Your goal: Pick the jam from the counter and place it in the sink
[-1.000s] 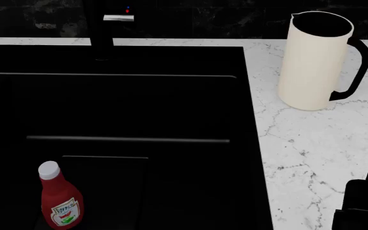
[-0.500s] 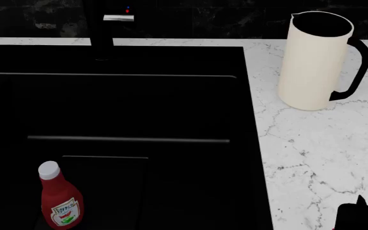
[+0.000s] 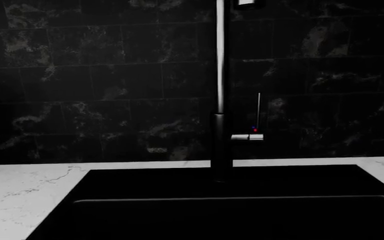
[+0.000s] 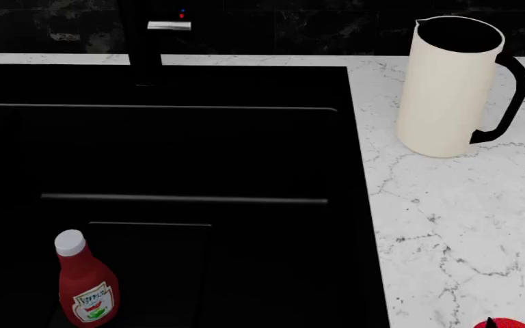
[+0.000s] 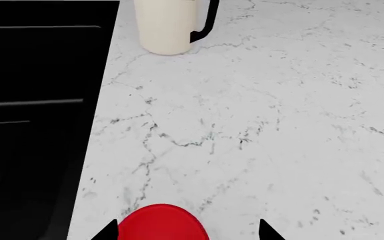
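Only the wide red lid of the jam (image 5: 162, 224) shows, at the frame edge in the right wrist view, resting on the white marble counter (image 5: 259, 100). My right gripper (image 5: 188, 232) is open, its two black fingertips (image 5: 109, 231) either side of the lid, which sits closer to one tip with a gap to the other. In the head view a sliver of the jam lid (image 4: 506, 323) peeks in at the bottom right, right of the black sink (image 4: 153, 150). My left gripper does not show in any view.
A red ketchup bottle (image 4: 87, 283) with a white cap stands inside the sink at its near left. A cream pitcher (image 4: 450, 85) with a black handle stands on the counter (image 4: 454, 219) at the back right. The black faucet (image 4: 144, 41) rises behind the basin.
In the head view the right gripper has slid down out of the bottom right corner, uncovering a sliver of the red jam lid. Nothing else has moved.
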Motion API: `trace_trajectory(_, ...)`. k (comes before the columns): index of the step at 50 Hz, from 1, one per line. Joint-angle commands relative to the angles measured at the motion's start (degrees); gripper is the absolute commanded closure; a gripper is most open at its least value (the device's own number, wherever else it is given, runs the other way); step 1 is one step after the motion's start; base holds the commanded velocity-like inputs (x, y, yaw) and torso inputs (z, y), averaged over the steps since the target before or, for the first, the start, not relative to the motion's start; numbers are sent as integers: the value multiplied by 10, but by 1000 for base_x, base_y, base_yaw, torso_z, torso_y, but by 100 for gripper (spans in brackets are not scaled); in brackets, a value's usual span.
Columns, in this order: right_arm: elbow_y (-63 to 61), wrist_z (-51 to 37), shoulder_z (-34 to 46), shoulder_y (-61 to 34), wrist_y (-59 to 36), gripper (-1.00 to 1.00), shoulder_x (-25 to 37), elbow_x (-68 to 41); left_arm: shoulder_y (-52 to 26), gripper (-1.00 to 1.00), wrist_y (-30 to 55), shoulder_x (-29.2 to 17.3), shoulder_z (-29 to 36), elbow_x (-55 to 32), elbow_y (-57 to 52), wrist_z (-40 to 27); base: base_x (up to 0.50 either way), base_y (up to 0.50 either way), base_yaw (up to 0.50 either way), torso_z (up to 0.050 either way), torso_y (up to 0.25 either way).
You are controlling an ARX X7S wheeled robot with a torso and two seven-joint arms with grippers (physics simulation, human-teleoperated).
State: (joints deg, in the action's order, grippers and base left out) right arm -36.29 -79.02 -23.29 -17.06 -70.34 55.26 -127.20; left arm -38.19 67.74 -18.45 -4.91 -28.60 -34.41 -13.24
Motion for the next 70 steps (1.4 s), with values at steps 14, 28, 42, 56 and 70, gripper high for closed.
trace_trajectory(14, -9, 40, 22, -18, -1, -100, -7, 22, 3, -100, 0, 9, -14, 7, -4, 0, 0, 0, 0, 0, 0)
trace_trajectory(28, -5, 43, 62, -38, 7, -100, -6, 31, 4, -100, -3, 6, -14, 4, -4, -1, 0, 0, 0, 0, 0)
trace_trajectory(42, 9, 45, 105, -52, 10, -100, 0, 38, 7, -100, -8, 5, -12, 1, 0, -3, 0, 0, 0, 0, 0)
trace_trajectory(56, 11, 76, 60, 2, -7, -100, -13, 64, 10, -100, -8, 3, -17, -3, -1, -6, 0, 0, 0, 0, 0)
trace_trajectory(70, 14, 100, 44, 36, -21, -100, -32, 93, 10, -100, -10, 3, -13, -6, 0, -9, 0, 0, 0, 0, 0)
